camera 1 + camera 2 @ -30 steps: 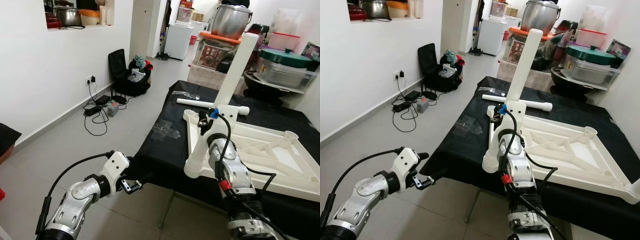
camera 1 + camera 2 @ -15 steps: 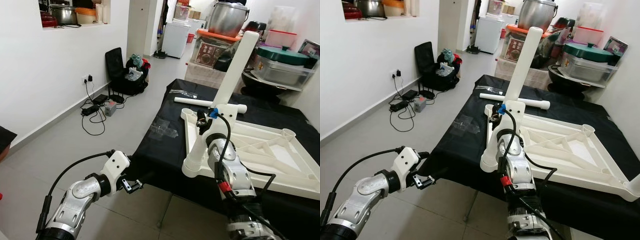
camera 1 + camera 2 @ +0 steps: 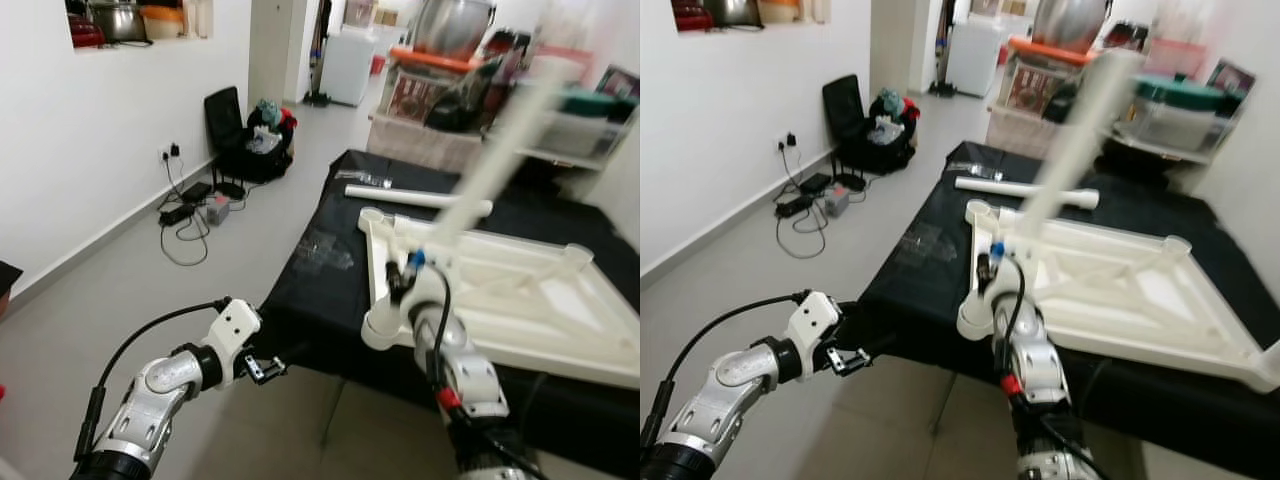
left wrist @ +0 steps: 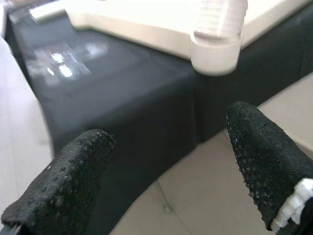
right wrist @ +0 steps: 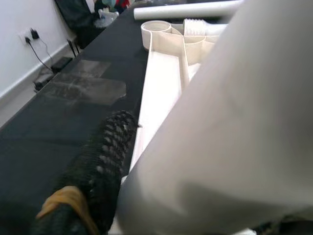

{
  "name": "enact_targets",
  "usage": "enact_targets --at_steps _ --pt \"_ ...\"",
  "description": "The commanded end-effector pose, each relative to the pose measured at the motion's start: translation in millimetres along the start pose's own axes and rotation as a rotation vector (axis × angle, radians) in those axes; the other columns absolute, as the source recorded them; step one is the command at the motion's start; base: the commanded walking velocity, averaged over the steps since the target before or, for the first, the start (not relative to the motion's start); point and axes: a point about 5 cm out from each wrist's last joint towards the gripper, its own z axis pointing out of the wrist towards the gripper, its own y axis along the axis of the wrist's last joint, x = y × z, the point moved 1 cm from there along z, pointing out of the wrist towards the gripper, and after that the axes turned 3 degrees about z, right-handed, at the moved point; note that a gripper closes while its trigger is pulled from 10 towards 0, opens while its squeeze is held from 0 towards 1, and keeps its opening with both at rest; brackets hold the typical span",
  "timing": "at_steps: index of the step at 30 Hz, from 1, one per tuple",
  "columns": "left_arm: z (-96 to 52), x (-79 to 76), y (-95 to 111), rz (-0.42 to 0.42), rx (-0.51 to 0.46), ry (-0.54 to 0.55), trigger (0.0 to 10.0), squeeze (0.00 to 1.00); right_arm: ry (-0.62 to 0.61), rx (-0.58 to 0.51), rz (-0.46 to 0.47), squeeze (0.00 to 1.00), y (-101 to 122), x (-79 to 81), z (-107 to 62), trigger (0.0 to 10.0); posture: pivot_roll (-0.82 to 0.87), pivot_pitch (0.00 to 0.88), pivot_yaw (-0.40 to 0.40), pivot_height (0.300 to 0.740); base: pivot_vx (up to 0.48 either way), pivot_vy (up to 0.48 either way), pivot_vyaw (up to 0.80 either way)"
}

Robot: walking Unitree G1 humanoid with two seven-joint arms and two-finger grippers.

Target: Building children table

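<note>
Black cloth is covering the desk (image 3: 330, 310) where the upturned white tabletop (image 3: 520, 300) is lying, a loose leg (image 3: 415, 196) resting beyond it. The right tool (image 3: 403, 282) is pinching a long white table leg (image 3: 490, 160), whose lower end is sitting at the near corner socket (image 3: 378, 328). Seating it well probably means bringing the leg square to the socket before pressing or twisting. The left tool (image 4: 166, 161) is hanging spread beside the desk edge. Compared with a second ago, the held leg is blurring and leaning further away, and the camera is sitting closer
</note>
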Motion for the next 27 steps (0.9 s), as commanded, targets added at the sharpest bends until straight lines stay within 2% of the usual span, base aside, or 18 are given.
enact_targets --at_steps 1,15,16,17,18,27 --pt "2.1 -4.1 -0.1 -0.001 -0.001 -0.017 10.0 0.0 -0.04 0.046 -0.044 0.02 -9.1 -8.6 0.3 10.0 0.05 0.0 -0.107 0.74 0.0 0.0 0.0" --pt "2.6 -1.8 0.0 0.003 0.0 -0.017 10.0 0.0 -0.007 0.044 -0.03 0.0 -11.3 -5.1 -2.2 10.0 0.05 0.0 -0.102 0.74 0.0 0.0 0.0" --pt "2.6 -1.6 -0.1 0.003 0.0 -0.016 10.0 0.0 0.007 0.047 -0.026 0.0 -12.9 -4.6 -3.0 3.3 0.04 0.0 -0.101 0.74 0.0 0.0 0.0" --pt "2.5 -1.4 -0.3 0.004 0.001 -0.016 10.0 0.0 0.016 0.051 -0.026 0.0 -14.4 -4.2 -3.7 3.3 0.04 0.0 -0.101 0.74 0.0 0.0 0.0" --pt "2.4 -1.1 -0.3 0.006 0.002 -0.016 10.0 0.0 0.025 0.047 -0.011 0.0 -15.2 -3.9 -4.7 0.0 0.04 0.0 -0.098 0.74 0.0 0.0 0.0" --pt "3.1 0.2 0.5 0.011 0.002 -0.011 10.0 0.0 0.014 0.022 0.036 0.0 -12.8 -5.7 -5.9 0.0 0.04 0.0 -0.098 0.74 0.0 0.0 0.0"
